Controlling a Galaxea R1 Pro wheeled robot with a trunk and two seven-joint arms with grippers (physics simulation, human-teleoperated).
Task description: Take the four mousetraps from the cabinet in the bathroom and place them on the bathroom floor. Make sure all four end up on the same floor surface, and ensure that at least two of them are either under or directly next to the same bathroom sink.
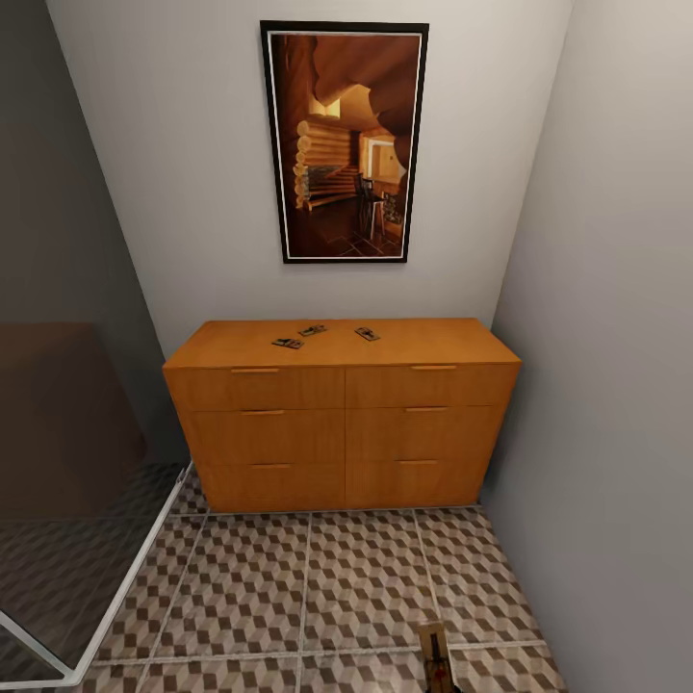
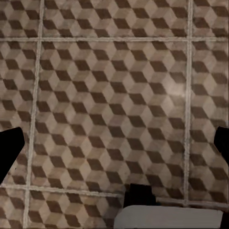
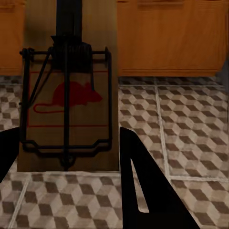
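Observation:
The orange-brown cabinet (image 1: 346, 433) stands against the far wall, drawers closed. Three mousetraps lie on its top: one at the left (image 1: 288, 343), one in the middle (image 1: 312, 330), one at the right (image 1: 367, 334). A fourth mousetrap (image 3: 67, 95), with a red mouse print and black wire, stands upright between the fingers of my right gripper (image 3: 67, 133), which is shut on it above the bathroom floor (image 3: 191, 119); it also shows low in the head view (image 1: 433, 643). My left gripper (image 2: 114, 145) hangs open over bare patterned tiles (image 2: 114, 86). The sink is out of view.
A framed picture (image 1: 344, 141) hangs above the cabinet. A grey wall (image 1: 616, 385) closes the right side. At the left, a glass panel with a white frame (image 1: 106, 606) borders the tiled floor (image 1: 356, 577) in front of the cabinet.

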